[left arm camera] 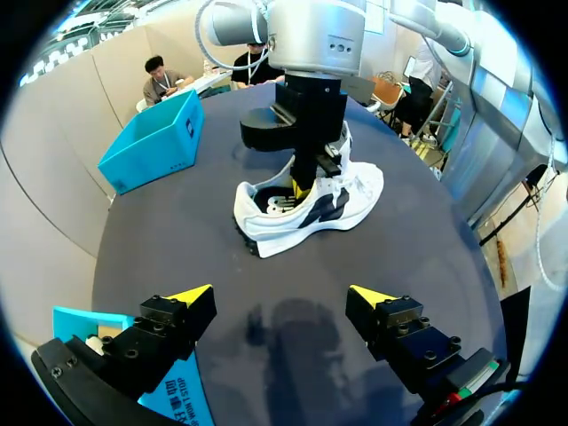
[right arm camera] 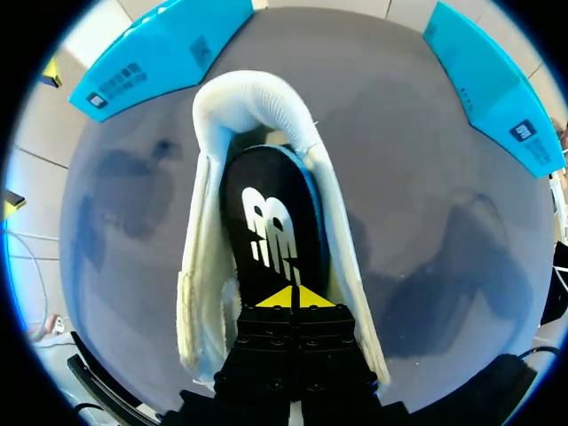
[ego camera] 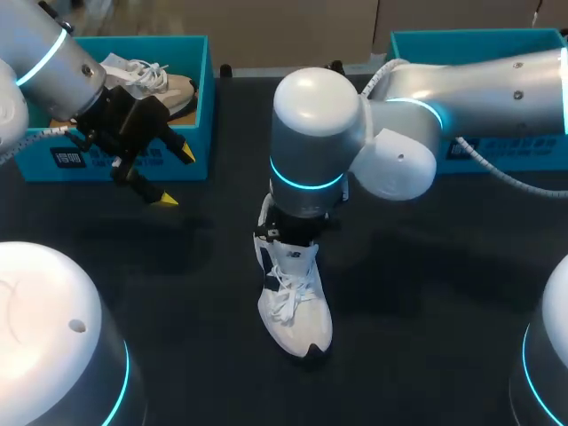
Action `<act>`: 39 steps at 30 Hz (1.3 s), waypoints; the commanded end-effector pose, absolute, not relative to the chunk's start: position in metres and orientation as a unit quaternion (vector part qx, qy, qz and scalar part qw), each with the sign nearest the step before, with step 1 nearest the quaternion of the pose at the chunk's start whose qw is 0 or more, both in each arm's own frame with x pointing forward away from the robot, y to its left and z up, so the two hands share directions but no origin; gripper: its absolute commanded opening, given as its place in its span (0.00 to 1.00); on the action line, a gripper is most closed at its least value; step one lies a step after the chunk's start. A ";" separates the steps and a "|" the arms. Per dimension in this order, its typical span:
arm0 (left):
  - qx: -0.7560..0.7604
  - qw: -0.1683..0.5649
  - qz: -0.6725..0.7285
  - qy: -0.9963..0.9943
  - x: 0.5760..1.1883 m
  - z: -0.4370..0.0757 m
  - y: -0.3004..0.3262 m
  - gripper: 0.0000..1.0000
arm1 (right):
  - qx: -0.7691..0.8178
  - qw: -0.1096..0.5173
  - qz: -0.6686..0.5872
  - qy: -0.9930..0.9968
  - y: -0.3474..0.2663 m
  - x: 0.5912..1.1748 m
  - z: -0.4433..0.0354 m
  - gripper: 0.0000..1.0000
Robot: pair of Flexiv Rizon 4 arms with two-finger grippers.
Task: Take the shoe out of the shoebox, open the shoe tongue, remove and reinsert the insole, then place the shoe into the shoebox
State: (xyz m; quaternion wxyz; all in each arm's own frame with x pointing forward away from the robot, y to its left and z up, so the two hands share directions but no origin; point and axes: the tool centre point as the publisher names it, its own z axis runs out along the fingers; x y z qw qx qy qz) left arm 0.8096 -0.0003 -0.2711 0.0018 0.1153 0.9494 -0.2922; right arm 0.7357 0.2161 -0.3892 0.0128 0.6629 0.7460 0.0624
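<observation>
At the far left our left arm (ego camera: 49,58) comes in over the left shoebox (ego camera: 201,106), a teal box standing at the back of the dark table (ego camera: 426,293). A pale shoe with white laces (ego camera: 153,82) lies inside it. Our left gripper (ego camera: 175,177) hangs just in front of that box, above the table. Its fingers are spread wide and hold nothing. Near the middle of the table, well apart from both boxes, the white shoe with dark side markings (ego camera: 297,311) stands on its sole. Its toe points toward us and its laces are loose. Our right arm (ego camera: 461,89) reaches in from the right and stands straight over the heel half of this shoe. Our right gripper (right arm camera: 293,297) is down inside the shoe's mouth with its yellow tips pressed together over the dark insole (right arm camera: 271,222). We cannot tell whether they pinch it. At the right rear stands the other teal shoebox (ego camera: 461,37), partly hidden behind the right arm.
</observation>
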 end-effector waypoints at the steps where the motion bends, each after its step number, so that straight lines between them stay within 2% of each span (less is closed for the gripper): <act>1: 0.116 0.002 -0.291 0.950 0.809 -0.271 0.000 1.00 | 0.663 0.014 0.061 0.746 0.218 0.737 -0.395 0.00; 10: 0.116 0.002 -0.291 0.950 0.809 -0.271 0.000 1.00 | 0.651 0.068 0.067 0.753 0.214 0.758 -0.370 0.00; 17: 0.116 0.002 -0.291 0.950 0.809 -0.271 0.000 1.00 | 0.618 0.131 0.065 0.772 0.213 0.779 -0.381 0.00; 30: 0.116 0.002 -0.291 0.950 0.809 -0.271 0.000 1.00 | 0.584 0.110 0.076 0.801 0.236 0.794 -0.415 0.00; 34: 0.116 0.002 -0.291 0.950 0.809 -0.271 0.000 1.00 | 0.582 0.110 0.076 0.802 0.238 0.794 -0.410 0.00; 39: 0.116 0.002 -0.291 0.950 0.809 -0.271 0.000 1.00 | 0.590 0.141 0.076 0.791 0.230 0.793 -0.386 0.00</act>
